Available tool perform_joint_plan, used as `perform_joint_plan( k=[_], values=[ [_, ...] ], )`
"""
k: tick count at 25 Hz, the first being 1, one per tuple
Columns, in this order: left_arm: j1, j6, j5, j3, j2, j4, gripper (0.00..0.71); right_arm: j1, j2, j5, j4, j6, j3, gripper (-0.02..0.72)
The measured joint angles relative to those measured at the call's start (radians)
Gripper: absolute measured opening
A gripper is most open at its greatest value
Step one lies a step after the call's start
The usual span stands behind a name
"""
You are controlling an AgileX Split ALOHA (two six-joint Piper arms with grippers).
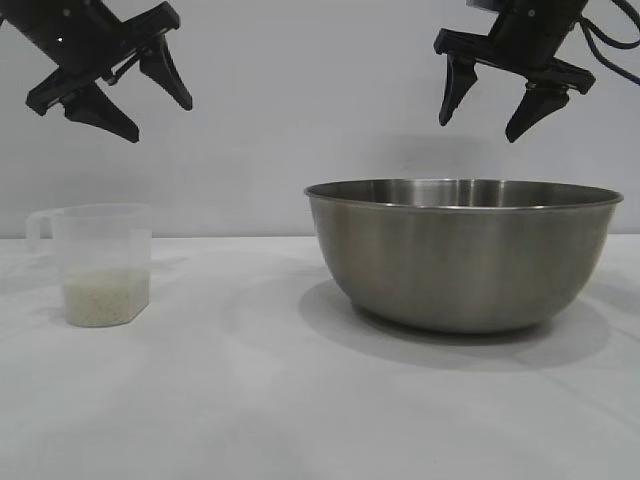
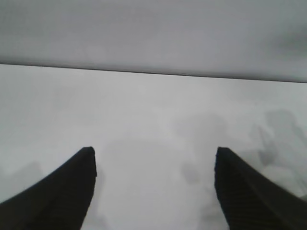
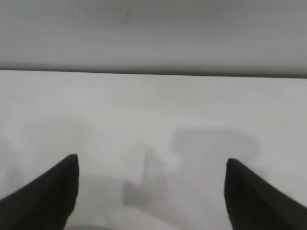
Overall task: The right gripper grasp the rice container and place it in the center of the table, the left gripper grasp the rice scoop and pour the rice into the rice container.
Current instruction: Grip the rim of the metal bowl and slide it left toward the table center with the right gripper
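With both jaws spread empty above, the large round brushed-steel rice container (image 1: 462, 255) risks being skidded if its thin rim is being pinched off-centre by the right gripper (image 1: 490, 108); the left gripper (image 1: 155, 98) is being held over the small translucent plastic rice scoop (image 1: 98, 263).

No readable text, label, brand, number or sign shows in any view.

Soft even light, faint shadows on table (image 1: 300, 400), wrist views blurred
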Motion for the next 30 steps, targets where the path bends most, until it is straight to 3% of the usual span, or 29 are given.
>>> perform_joint_plan(
  k=[11, 17, 22, 25, 30],
  values=[
    [0.0, 0.0, 0.0, 0.0, 0.0, 0.0, 0.461, 0.0, 0.0, 0.023, -0.012, -0.001, 0.0, 0.566],
    [0.0, 0.019, 0.008, 0.0, 0.0, 0.0, 0.461, -0.018, -0.043, 0.219, -0.086, -0.001, -0.003, 0.566],
    [0.0, 0.022, 0.018, 0.0, 0.0, 0.0, 0.461, -0.03, -0.089, 0.458, -0.1, -0.001, -0.019, 0.566],
    [0.0, 0.023, 0.018, 0.0, 0.0, 0.0, 0.461, -0.03, -0.104, 0.497, -0.1, -0.001, -0.019, 0.566],
    [0.0, 0.025, 0.02, 0.0, 0.0, 0.0, 0.461, -0.03, -0.129, 0.499, -0.094, 0.01, 0.034, 0.566]
  ],
)
